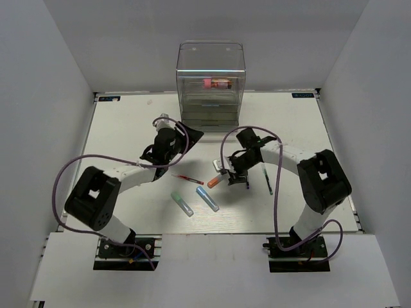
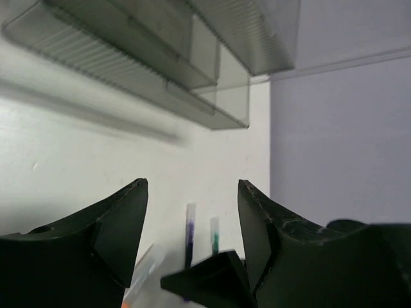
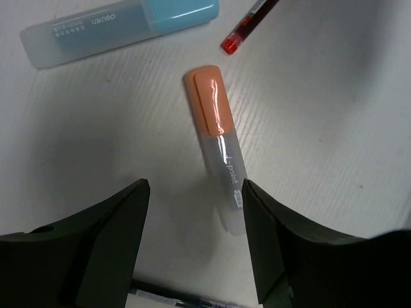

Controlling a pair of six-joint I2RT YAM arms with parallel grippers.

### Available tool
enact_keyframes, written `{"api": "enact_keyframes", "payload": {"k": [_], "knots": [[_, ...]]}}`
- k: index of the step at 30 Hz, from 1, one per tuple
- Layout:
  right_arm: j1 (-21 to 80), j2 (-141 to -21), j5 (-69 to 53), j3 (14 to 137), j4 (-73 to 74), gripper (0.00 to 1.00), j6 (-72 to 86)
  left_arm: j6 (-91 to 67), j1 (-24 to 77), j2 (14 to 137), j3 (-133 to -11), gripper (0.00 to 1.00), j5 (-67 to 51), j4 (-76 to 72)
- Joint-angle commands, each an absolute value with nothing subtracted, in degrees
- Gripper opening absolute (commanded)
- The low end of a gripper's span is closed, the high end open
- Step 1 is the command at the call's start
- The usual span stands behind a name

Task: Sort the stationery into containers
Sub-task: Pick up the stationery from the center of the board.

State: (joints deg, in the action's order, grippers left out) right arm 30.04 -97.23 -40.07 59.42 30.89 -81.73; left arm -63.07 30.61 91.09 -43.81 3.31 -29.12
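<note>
White table, boxed in by pale walls on three sides. At its far edge, in the middle, a tall clear cabinet with a rounded top and shallow drawers stacked inside; in the left wrist view the same drawers slanting across the top left corner. Inside, high up, a fat pink marker lying crosswise, with something brownish-orange just beside it, too small to name.

Left arm reaching forward toward the cabinet's foot. Left pincer spread wide, nothing between the fingers, only table, pens, part of the right pincer and the lowest drawers ahead.

Right arm bent inward toward the middle of the table. Right pincer also spread wide and holding nothing, set over an orange marker flat on the table. Orange cap pointing away from the fingers, clear body lying in the gap, close to one finger; touching or not, impossible to tell.

Just beyond it in the right wrist view, a clear marker with a light-blue cap, apart from the orange one. Beside that on the table, nearer the left arm, a green marker, also flat.

Thin red pen between the two pincers, flat, its tip near the orange marker but clear of it. One thin dark pen to the right of the right pincer, another dark pen just showing at the bottom edge under the fingers.
</note>
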Motion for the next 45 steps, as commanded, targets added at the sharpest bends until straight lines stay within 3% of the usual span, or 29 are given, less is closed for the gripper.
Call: {"api": "enact_keyframes", "payload": {"k": [1,7,12,13,21,25,26,30,34,37,45], "knots": [[32.1,-99.3,-38.0,62.6,33.6,0.65,-83.6,-61.2,30.4,84.9,-43.1,0.68,1.7,-12.1],[34.3,-102.6,-35.6,64.4,33.4,0.64,-82.6,-61.2,30.4,76.0,-43.1,0.71,3.6,8.1],[34.9,-105.3,-34.6,66.6,34.5,0.64,-82.5,-62.8,30.4,69.5,-44.3,0.81,8.2,23.8],[34.9,-106.2,-34.0,66.7,34.5,0.64,-82.5,-63.5,30.4,67.8,-44.3,0.91,8.7,25.4],[35.5,-109.2,-30.9,67.7,36.2,0.52,-82.4,-68.0,30.4,65.8,-43.8,0.92,7.6,36.0],[35.4,-109.1,-30.2,67.6,36.3,0.3,-80.3,-69.2,30.9,67.7,-43.8,0.92,5.7,38.0],[35.2,-108.6,-30.1,67.6,36.2,0.19,-79.8,-69.2,30.9,68.7,-44.5,0.92,4.9,38.7],[35.0,-105.7,-29.5,68.6,34.0,0.0,-73.1,-70.4,30.9,71.8,-46.3,0.93,2.9,42.0],[34.5,-100.3,-28.0,71.4,26.6,0.0,-62.5,-71.9,30.9,74.8,-48.6,0.93,1.7,46.0],[34.1,-97.6,-20.1,72.9,15.4,0.0,-53.4,-73.7,30.9,76.5,-49.4,0.93,1.1,48.5],[32.6,-100.7,-8.7,82.3,8.1,0.0,-52.0,-78.8,30.9,77.1,-43.8,0.94,-4.3,44.0]]}}
